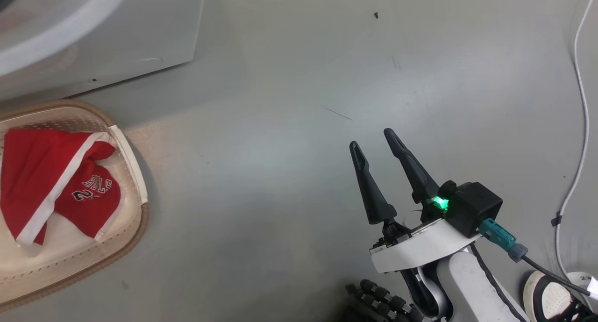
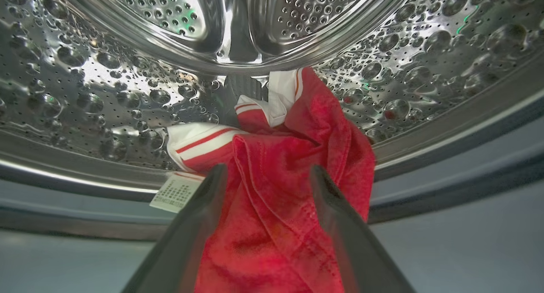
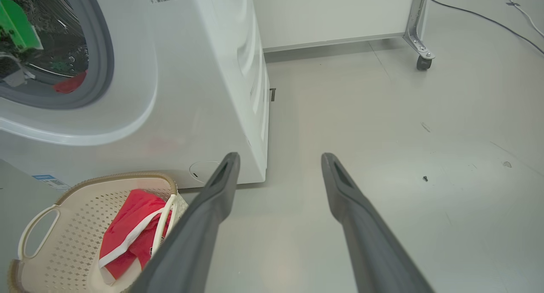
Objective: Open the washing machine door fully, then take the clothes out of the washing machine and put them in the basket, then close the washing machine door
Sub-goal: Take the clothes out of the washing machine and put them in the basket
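- the left gripper [image 2: 268, 169] is inside the drum [image 2: 106, 93] with its fingers spread wide, likely poised to close on the red garment [image 2: 297, 148].
- that garment lies bunched at the drum's bottom, centre frame, between and beyond the two fingers; no pinch shows.
- the right gripper [image 1: 371, 138], lower right, is spread and empty over the floor [image 1: 261, 172], probably parked clear of the washer [image 3: 204, 93].
- another red piece [image 1: 56, 172] lies in the basket [image 1: 140, 214], lower left, just below the washer front.
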Robot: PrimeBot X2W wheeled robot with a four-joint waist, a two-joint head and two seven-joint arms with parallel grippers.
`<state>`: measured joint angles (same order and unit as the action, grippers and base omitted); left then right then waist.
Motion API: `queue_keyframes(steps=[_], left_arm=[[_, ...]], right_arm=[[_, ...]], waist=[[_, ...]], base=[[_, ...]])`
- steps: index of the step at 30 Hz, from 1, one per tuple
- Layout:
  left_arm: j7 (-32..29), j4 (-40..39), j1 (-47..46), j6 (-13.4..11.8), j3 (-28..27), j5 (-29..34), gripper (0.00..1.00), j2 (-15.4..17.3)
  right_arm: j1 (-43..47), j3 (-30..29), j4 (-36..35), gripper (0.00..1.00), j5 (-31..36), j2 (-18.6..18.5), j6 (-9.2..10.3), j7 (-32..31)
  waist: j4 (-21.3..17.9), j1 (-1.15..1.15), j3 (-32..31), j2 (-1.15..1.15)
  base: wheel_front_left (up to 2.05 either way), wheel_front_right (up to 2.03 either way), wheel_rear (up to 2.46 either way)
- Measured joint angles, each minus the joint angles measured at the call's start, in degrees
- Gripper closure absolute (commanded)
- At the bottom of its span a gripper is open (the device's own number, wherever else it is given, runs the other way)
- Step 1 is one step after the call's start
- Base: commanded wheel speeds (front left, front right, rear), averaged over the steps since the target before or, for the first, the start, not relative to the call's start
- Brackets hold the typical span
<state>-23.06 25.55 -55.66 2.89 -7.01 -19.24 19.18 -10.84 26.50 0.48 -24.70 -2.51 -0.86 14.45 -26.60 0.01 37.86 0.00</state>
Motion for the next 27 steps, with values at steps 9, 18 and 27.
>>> queue_keyframes(steps=[9, 18, 27], left_arm=[[-2.21, 4.86, -5.43, -1.19, 0.25, -0.26, 0.00, 0.21], [-2.31, 9.17, -7.40, -1.31, 1.83, 1.19, 0.00, 1.68], [-1.99, 11.88, -9.32, -1.00, 2.49, 1.66, 0.00, 2.05]], right_arm=[[-0.65, 1.22, -0.09, 0.00, -0.43, 0.04, 0.53, 0.00], [-1.87, 1.75, -0.40, 0.00, -0.47, 0.12, 1.53, 0.00], [-2.05, 2.11, -0.40, 0.00, -0.46, 0.13, 1.63, 0.00]], waist=[[-2.08, 0.00, 1.73, 0.00], [-2.92, 0.00, 2.62, 0.00], [-3.06, 0.00, 3.01, 0.00]], base=[[0.00, 0.00, 0.00], [0.00, 0.00, 0.00], [0.00, 0.00, 0.00]])
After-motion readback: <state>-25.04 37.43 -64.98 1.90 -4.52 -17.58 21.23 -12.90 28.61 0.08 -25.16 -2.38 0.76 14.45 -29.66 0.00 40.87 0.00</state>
